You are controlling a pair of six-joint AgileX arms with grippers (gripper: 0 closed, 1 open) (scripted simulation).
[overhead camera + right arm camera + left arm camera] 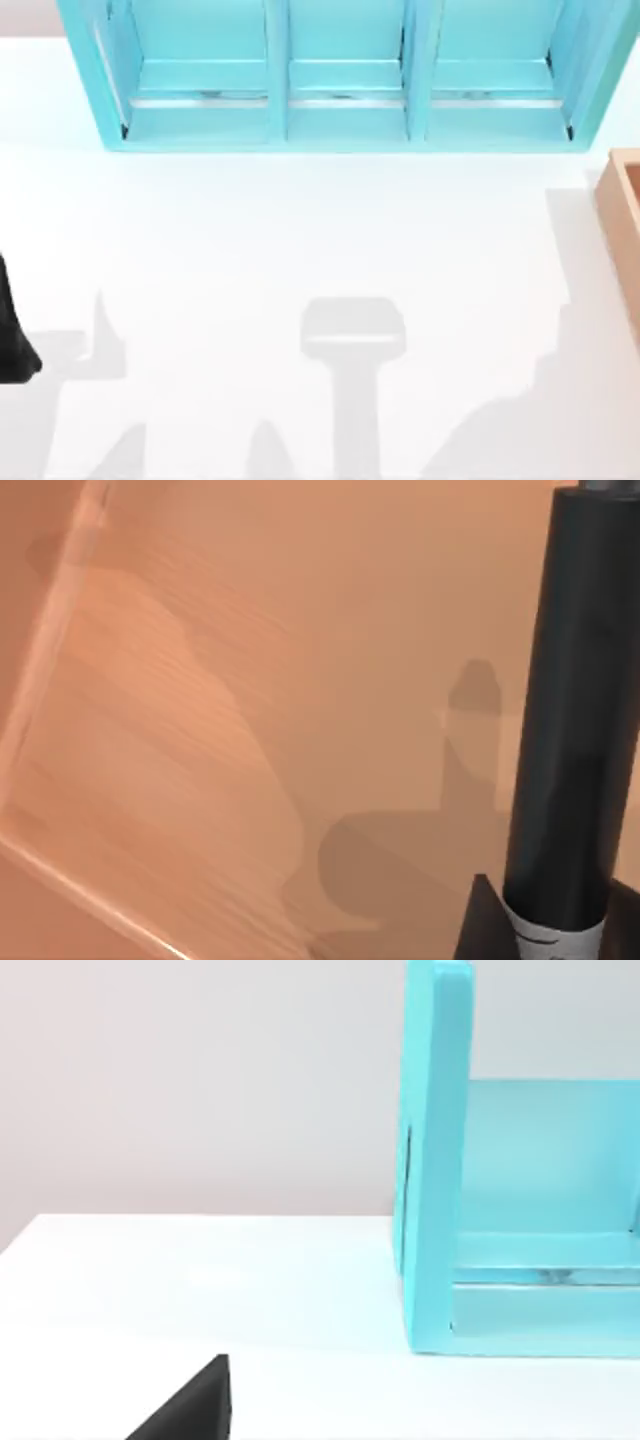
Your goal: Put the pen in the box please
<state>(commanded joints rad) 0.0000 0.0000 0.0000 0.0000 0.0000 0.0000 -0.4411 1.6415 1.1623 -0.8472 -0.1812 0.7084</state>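
The right hand (560, 935) grasps the pen (570, 730) above the box (200, 730), dark fingers closed at the white label band, whose lettering is too small to read. The pen's smooth black barrel stands over the wood-grained tan floor. The left arm (12, 330) sits parked at the surface's (300, 250) left edge; I cannot tell its hand's state. A glossy teal three-bay shelf (340, 80) stands at the far side.
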